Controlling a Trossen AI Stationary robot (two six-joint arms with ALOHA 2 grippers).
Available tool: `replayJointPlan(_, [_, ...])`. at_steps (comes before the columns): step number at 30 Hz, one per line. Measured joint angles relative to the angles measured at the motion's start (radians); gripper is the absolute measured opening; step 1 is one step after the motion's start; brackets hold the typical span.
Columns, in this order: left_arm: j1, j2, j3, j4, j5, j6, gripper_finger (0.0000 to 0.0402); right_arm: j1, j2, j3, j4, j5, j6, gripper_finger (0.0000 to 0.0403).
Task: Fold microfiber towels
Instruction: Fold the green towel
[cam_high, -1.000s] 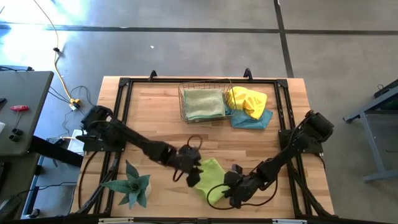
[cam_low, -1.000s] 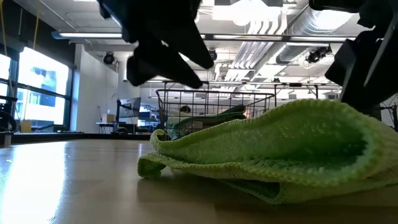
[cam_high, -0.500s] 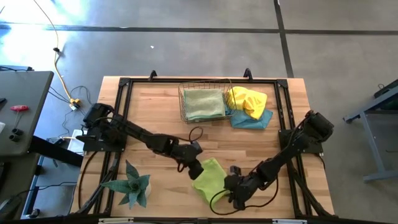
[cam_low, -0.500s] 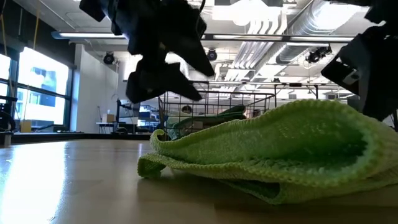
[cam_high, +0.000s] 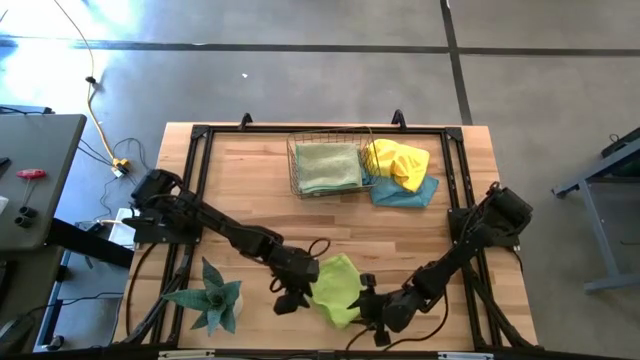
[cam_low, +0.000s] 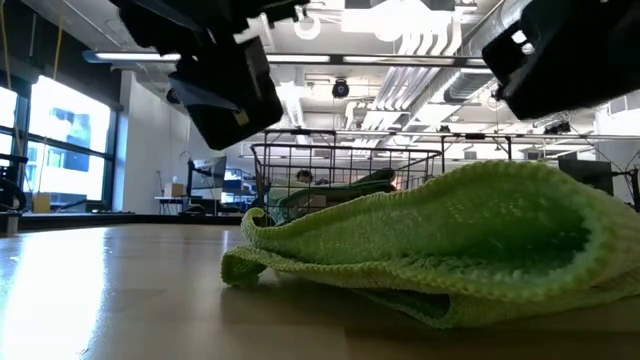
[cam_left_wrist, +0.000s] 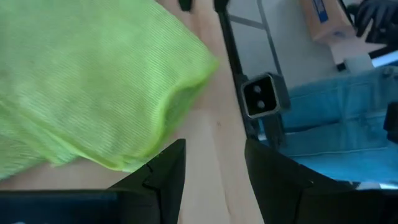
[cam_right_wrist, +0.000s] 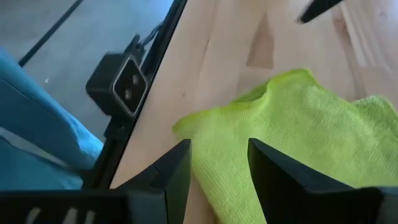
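Wooden tabletop (cam_high: 250, 190) with a black frame fills the middle of the high view, grey concrete floor all around it. Lower middle of that frame is a rumpled lime green towel (cam_high: 338, 290), bunched up rather than flat, and both arms are crowded at it. The left gripper (cam_high: 290, 296) sits just off the towel's left edge, and in its wrist view the 2 fingers (cam_left_wrist: 166, 173) stand apart with only bare wood between them, towel edge just beside them, so open and holding nothing. The right gripper (cam_high: 372, 312) is at the towel's lower right edge; its fingers (cam_right_wrist: 177, 169) are parted too, over the towel's corner (cam_right_wrist: 280, 143) but not pinching it as far as I can see. In the upper middle there's a copper wire basket (cam_high: 296, 168) with a folded pale green towel (cam_high: 328, 166) in it, and right beside it a yellow towel (cam_high: 396, 160) heaped on a light blue towel (cam_high: 405, 194). Spiky green plant (cam_high: 212, 296) sits lower left, well apart from the lime towel.
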Motion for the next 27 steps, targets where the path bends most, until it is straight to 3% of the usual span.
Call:
replayJointPlan(11, [-0.029, 0.0, 0.0, -0.003, -0.006, -0.013, 0.0156, 0.013, 0.056, 0.011, 0.104, -0.043, -0.179, 0.0151])
replayJointPlan(16, [-0.043, 0.0, 0.0, 0.008, -0.061, 0.115, 0.0156, 0.012, 0.056, 0.026, 0.069, -0.026, -0.252, 0.0151])
replayJointPlan(24, [0.018, 0.014, 0.001, -0.002, -0.251, -0.216, 0.0156, 0.012, 0.056, 0.026, -0.009, -0.027, -0.254, 0.0151])
replayJointPlan(27, [0.038, 0.05, 0.0, 0.008, -0.26, -0.281, 0.0156, 0.012, 0.056, 0.026, -0.005, -0.027, -0.246, 0.0151])
